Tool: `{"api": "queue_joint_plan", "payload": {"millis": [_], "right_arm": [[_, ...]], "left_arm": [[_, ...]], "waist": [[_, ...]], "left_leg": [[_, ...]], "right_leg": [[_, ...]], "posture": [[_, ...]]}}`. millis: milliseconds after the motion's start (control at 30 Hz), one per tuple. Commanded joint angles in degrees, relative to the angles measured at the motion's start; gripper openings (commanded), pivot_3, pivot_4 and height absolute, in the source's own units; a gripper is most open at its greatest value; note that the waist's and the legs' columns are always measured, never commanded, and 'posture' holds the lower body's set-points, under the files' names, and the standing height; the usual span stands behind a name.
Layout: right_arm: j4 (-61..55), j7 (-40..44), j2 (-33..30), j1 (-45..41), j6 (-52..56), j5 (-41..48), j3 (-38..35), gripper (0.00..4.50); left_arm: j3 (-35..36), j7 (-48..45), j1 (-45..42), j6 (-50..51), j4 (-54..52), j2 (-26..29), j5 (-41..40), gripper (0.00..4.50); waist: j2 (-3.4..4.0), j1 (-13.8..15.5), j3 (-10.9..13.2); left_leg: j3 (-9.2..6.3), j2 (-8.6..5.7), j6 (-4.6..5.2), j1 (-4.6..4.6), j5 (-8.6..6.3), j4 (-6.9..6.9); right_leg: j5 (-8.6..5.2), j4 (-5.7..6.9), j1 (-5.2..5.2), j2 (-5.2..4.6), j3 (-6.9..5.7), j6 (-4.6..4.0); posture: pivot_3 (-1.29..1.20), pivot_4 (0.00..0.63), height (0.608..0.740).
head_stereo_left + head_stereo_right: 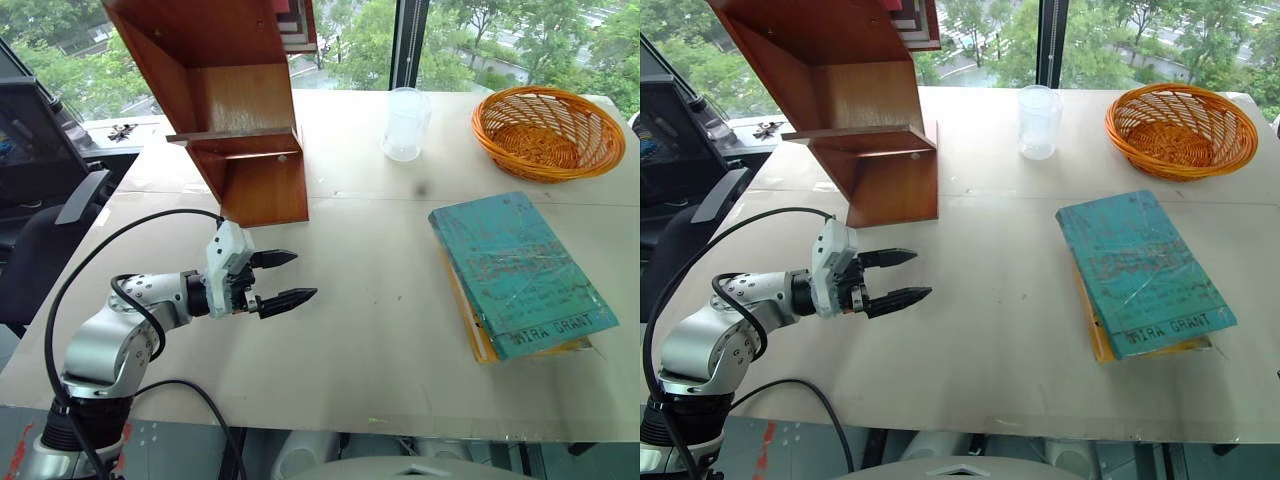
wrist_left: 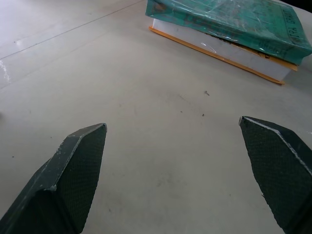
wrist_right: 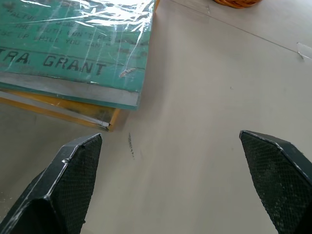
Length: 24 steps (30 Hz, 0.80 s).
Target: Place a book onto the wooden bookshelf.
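The teal-green book (image 1: 520, 270) with "MIRA GRANT" lettering lies flat on the right half of the table, on top of a yellow book (image 1: 470, 325). The wooden bookshelf (image 1: 235, 110) stands at the back left of the table. My left gripper (image 1: 285, 278) hovers open over the table in front of the shelf, pointing right toward the book (image 2: 229, 22), well short of it. My right gripper (image 3: 170, 180) stands open above bare table just off the book's (image 3: 73, 44) near corner, with nothing between its fingers.
An orange wicker basket (image 1: 548, 130) sits at the back right. A clear plastic cup (image 1: 405, 123) stands between basket and shelf. Several books (image 1: 297, 25) rest in the shelf's upper part. A dark chair (image 1: 40, 240) is off the table's left edge.
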Motion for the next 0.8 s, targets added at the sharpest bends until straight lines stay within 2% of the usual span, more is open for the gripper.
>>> {"api": "queue_joint_plan", "payload": {"millis": [33, 100, 200, 233, 300, 367, 500, 633, 733, 800], "right_arm": [[-3.3, -3.3, 1.1, -1.9, -1.1, 1.6, 0.2, 4.5], [-8.8, -8.8, 2.4, -4.8, 1.0, 3.6, 1.3, 4.5], [-14.7, -14.9, 0.7, -7.0, 8.1, 6.8, 2.5, 4.5], [-17.3, -17.6, -1.0, -7.7, 10.6, 6.2, 2.9, 4.5], [-21.6, -22.2, -6.7, -9.7, 19.3, 12.9, 2.5, 4.5], [-23.0, -25.2, -11.8, -13.5, 24.1, 15.4, 4.0, 4.5], [-20.6, -34.7, -20.4, -21.8, 33.9, 10.8, 12.6, 3.31], [-15.6, -38.0, -26.0, -27.4, 37.0, 3.1, 21.8, 1.32], [-10.7, -39.0, -29.1, -32.2, 38.8, -1.2, 27.8, 0.04], [-7.9, -38.4, -30.6, -35.7, 39.2, -3.1, 31.1, 0.04]], "left_arm": [[0.6, 0.2, -2.7, -0.9, -0.8, -0.7, -1.6, 4.49], [0.5, 0.7, -4.5, 0.4, -1.4, -1.9, -3.5, 4.49], [0.3, -0.7, -5.3, 1.1, -2.7, -2.1, -5.4, 4.49], [0.2, -0.7, -5.7, 1.3, -3.4, -2.2, -6.2, 4.49], [-0.6, -1.9, -6.1, 0.5, -4.9, -2.0, -6.8, 4.49], [-1.1, -2.2, -6.5, 0.2, -6.4, -2.3, -7.6, 4.49], [-2.2, -2.4, -8.0, -1.1, -7.2, -3.4, -7.8, 4.5], [-2.8, -2.1, -8.5, -0.5, -8.6, -4.3, -9.4, 4.5], [-3.4, -3.9, -7.6, -0.7, -10.2, -3.4, -10.1, 4.5], [-3.5, -4.2, -7.1, -0.4, -11.0, -3.0, -10.8, 4.5]], "waist": [[0.0, 0.0, 0.0], [-0.08, 0.0, 0.0], [0.13, -0.2, -0.1], [0.18, -0.2, -0.1], [0.16, -0.2, -0.1], [0.09, -0.2, 0.0], [-0.16, 0.2, 0.1], [-0.21, 0.5, 0.1], [-0.26, 0.1, 0.1], [-0.25, -0.2, 0.2]], "left_leg": [[0.0, 0.0, 0.0, 0.0, 0.0, 0.0], [-0.03, 0.02, 0.0, 0.0, 0.0, 0.0], [0.02, 0.03, -0.02, 0.02, 0.01, 0.03], [0.04, 0.03, -0.02, 0.02, 0.01, 0.03], [0.05, 0.03, -0.03, 0.0, 0.02, 0.03], [0.08, 0.03, -0.04, -0.03, 0.03, 0.04], [0.05, 0.05, -0.04, -0.06, 0.04, 0.07], [0.06, 0.03, -0.04, -0.16, 0.05, 0.16], [0.08, 0.03, -0.05, -0.19, 0.05, 0.16], [0.09, 0.03, -0.05, -0.17, 0.05, 0.16]], "right_leg": [[0.0, 0.0, 0.0, 0.0, 0.0, 0.0], [0.0, 0.01, 0.0, 0.01, -0.04, 0.0], [0.04, 0.04, 0.0, 0.01, 0.01, -0.03], [0.04, 0.04, 0.0, 0.01, 0.01, -0.03], [0.04, 0.04, -0.04, 0.02, 0.01, -0.03], [0.04, 0.03, -0.06, 0.02, 0.03, -0.03], [0.05, 0.02, -0.03, 0.02, -0.07, -0.03], [0.06, 0.0, -0.04, 0.01, -0.12, -0.02], [0.06, -0.03, -0.06, 0.0, -0.12, -0.01], [0.06, -0.02, -0.07, 0.01, -0.11, -0.01]], "posture": [[0.0, 0.15, 0.74], [0.0, 0.15, 0.74], [0.0, 0.15, 0.74], [0.0, 0.15, 0.74], [0.0, 0.15, 0.74], [0.0, 0.15, 0.74], [0.0, 0.15, 0.74], [0.0, 0.15, 0.74], [0.0, 0.15, 0.74], [0.0, 0.15, 0.74]]}}
